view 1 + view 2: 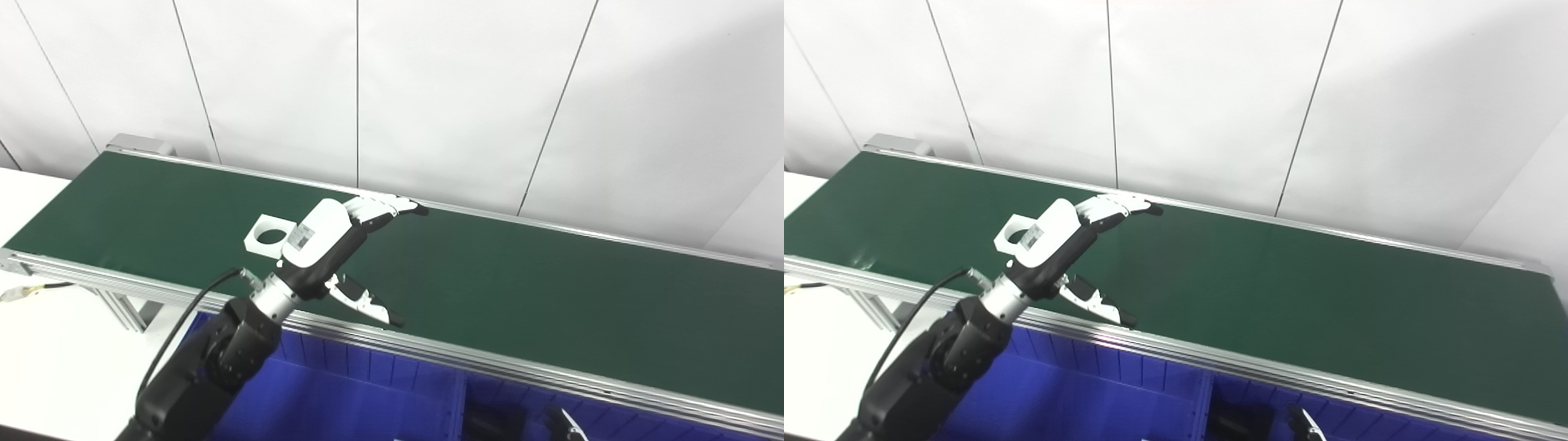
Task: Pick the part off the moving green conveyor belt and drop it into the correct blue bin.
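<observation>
Left hand: spread wide over the belt, fingers stretched out, thumb low, holding nothing
Part: white square with a round hole, flat on the belt just behind the fingers, half hidden by the palm
Right hand: only a sliver visible by the bins, can't tell its state

Non-task items you've got: white panelled wall at rear; white tabletop lower left w/ yellow-tipped cable.
</observation>
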